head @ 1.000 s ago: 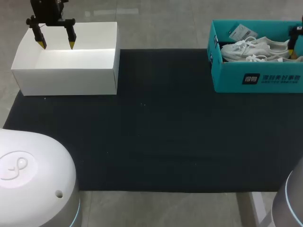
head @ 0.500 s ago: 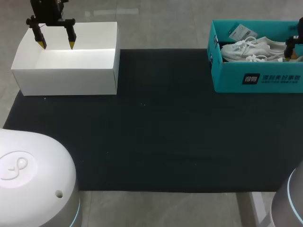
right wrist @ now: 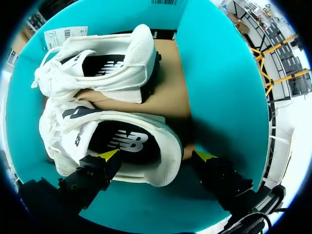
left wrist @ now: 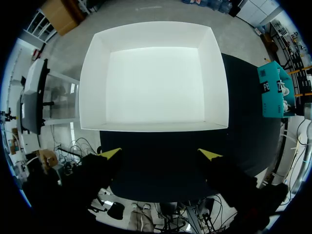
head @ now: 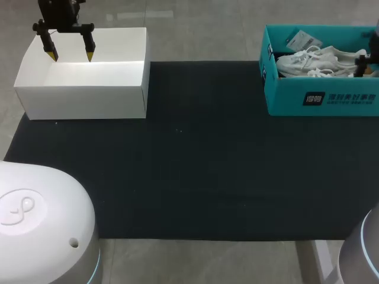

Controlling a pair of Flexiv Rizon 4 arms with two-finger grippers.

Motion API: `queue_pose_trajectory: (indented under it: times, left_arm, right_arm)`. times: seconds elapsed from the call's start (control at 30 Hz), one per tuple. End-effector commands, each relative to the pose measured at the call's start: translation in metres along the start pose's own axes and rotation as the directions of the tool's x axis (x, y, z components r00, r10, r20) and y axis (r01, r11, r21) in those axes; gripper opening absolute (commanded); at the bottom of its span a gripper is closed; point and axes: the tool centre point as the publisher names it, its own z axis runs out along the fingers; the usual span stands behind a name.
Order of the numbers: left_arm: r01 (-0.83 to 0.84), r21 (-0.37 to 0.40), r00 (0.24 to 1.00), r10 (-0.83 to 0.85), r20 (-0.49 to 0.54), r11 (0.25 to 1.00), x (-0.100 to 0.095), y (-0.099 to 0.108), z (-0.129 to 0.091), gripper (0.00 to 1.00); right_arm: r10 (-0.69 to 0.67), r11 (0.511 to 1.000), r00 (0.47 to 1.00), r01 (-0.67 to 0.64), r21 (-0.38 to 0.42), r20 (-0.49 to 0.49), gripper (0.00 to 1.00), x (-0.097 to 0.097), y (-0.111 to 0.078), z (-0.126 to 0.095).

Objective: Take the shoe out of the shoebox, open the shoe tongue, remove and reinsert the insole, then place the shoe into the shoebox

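light: bright, even | glare: white box (head: 83, 94) interior washed out | shadows: soft

Shoebox: we see the rectangular cardboard shoebox (head: 284, 100) teal on its outer and inner walls, brown on its floor, with a dark patch and white print on the front wall.
Near sneaker: the white lace-up sneaker (right wrist: 122, 141) has a black lining with a white logo.
Far sneaker: the second white lace-up sneaker (right wrist: 107, 63) shows us the same black lining and white logo.
Tag: the paper tag (right wrist: 66, 36) is white with fine dark print.
Open box: the open cardboard box (head: 83, 97) is plain white throughout.
Mat: the flat table mat (head: 195, 165) is black with a few pale specks.
Table: our table top (head: 201, 35) is covered in black.
Grippers: our left gripper (head: 71, 57) and right gripper (right wrist: 156, 155) are black with bright yellow tips.
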Motion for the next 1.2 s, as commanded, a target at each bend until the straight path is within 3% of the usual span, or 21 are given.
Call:
queue_pose_trajectory:
  times: [0.03, 0.1, 0.13, 0.6, 1.2]
  left_arm:
    - [0.000, -0.001, 1.000, 0.000, 0.001, 1.000, 0.000, 0.000, 0.000, 1.00]
    - [0.000, -0.001, 1.000, 0.000, 0.001, 1.000, 0.000, 0.000, 0.000, 1.00]
    - [0.000, -0.001, 1.000, 0.000, 0.001, 1.000, 0.000, 0.000, 0.000, 1.00]
    - [0.000, -0.001, 1.000, 0.000, 0.001, 1.000, 0.000, 0.000, 0.000, 1.00]
    - [0.000, -0.001, 1.000, 0.000, 0.001, 1.000, 0.000, 0.000, 0.000, 1.00]
  right_arm:
    - [0.004, 1.000, 1.000, -0.004, 0.020, 0.003, 0.33, -0.001, 0.008, 0.007]
    - [0.012, 0.999, 1.000, -0.013, 0.030, 0.011, 0.07, -0.002, 0.007, 0.008]
    - [0.016, 0.999, 1.000, -0.016, 0.033, 0.014, 0.00, -0.003, 0.007, 0.009]
    - [0.105, 0.991, 0.989, -0.113, 0.070, 0.100, 0.00, -0.015, -0.001, 0.005]
    - [0.218, 0.973, 0.954, -0.228, 0.026, 0.205, 0.00, -0.038, -0.006, -0.089]
